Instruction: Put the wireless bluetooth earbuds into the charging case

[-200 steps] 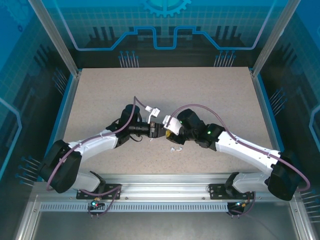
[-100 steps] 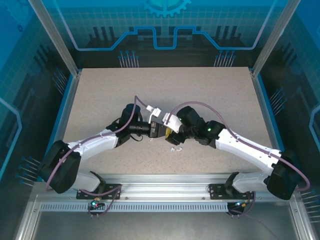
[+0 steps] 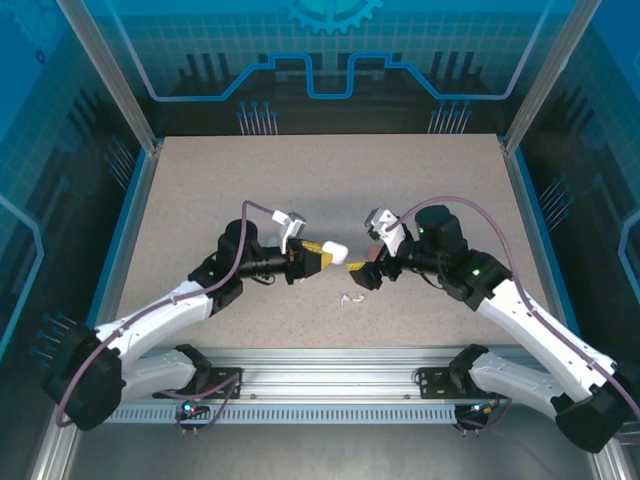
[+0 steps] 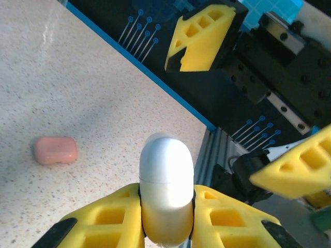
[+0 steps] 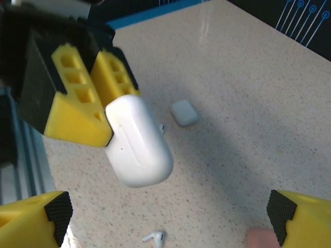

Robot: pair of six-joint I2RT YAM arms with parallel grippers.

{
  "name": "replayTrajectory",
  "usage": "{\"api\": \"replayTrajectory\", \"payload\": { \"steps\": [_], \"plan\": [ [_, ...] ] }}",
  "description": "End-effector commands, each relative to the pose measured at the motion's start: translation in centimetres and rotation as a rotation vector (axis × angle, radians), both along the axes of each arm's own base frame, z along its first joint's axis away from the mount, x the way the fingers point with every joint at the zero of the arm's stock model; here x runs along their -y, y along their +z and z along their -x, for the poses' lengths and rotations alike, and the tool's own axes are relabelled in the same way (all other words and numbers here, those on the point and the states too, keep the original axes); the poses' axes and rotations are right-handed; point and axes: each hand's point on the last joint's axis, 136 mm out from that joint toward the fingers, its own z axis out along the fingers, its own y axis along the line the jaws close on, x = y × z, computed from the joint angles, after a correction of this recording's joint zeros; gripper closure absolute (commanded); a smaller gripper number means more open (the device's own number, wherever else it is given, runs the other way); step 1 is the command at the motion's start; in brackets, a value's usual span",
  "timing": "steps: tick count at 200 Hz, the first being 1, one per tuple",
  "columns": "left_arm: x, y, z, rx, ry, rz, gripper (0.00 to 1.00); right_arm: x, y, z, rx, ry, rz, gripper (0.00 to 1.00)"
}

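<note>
Earbuds (image 3: 350, 297): we see white stemmed ones loose on the surface (image 3: 200, 200), below and between the two arms, nothing gripping them. One lies just under the raised case in the right wrist view.

Charging case (image 5: 137, 139): white, lid looks shut with the seam visible, lifted off the surface. The left claw (image 3: 315, 254) is clamped on its lower body and the rounded lid end sticks out toward the right arm.

Right claw (image 3: 360, 265): jaws spread wide, holding nothing, facing the case's free end, near it but apart.

We judge the step in hand to be opening the lid. To do it well, keep the left grip below the seam and steady, bring the right claw onto the lid end only, then flip about the hinge without twisting the case loose.

Also on the surface, well apart from these: a pink case (image 4: 55, 150) and a small white case (image 5: 184, 112).
</note>
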Motion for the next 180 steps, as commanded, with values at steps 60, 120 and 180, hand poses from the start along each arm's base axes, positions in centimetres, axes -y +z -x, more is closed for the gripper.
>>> {"api": "replayTrajectory", "payload": {
  "steps": [60,120,180],
  "plan": [
    [-1.3,4.4,2.5,0.328,0.036,0.059,0.96,-2.5,3.8,0.9,0.010,0.107,-0.157,0.00],
    [-1.1,4.5,2.7,0.328,0.023,0.063,0.96,-3.7,4.5,0.0,0.031,0.118,-0.157,0.01],
    [-1.0,4.4,2.7,0.324,0.022,0.061,0.96,-4.1,3.9,-1.1,0.015,0.097,-0.121,0.04]
  ]
}}
